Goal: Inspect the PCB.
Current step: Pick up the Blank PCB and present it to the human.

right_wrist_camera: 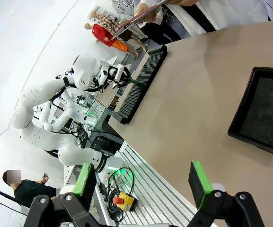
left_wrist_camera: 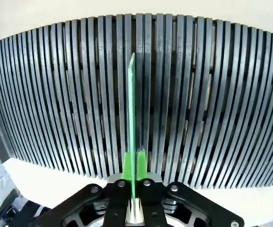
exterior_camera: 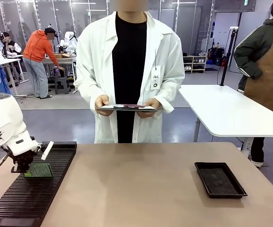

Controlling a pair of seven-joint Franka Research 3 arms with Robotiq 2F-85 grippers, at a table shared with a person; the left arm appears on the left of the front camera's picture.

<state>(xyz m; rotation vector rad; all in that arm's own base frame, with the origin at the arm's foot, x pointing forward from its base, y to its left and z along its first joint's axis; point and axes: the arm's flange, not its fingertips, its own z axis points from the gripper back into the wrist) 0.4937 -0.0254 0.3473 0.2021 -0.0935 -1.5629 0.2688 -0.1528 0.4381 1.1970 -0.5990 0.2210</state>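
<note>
You have bright, even overhead light, with only soft shadows on the desk (exterior_camera: 136,189). Your wrist views bow hard at the edges, curving the slotted rack (left_wrist_camera: 212,104). The right one washes out white at top left.

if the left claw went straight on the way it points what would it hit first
Likely the black slotted rack: the left claw, shut on the PCB, points straight at its slats.

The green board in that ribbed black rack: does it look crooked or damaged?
Nothing stands out. The thin green circuit board stands on edge, in line with the slots of the long black slotted rack, clamped between the left tool's green pads. No crack or bend shows.
</note>
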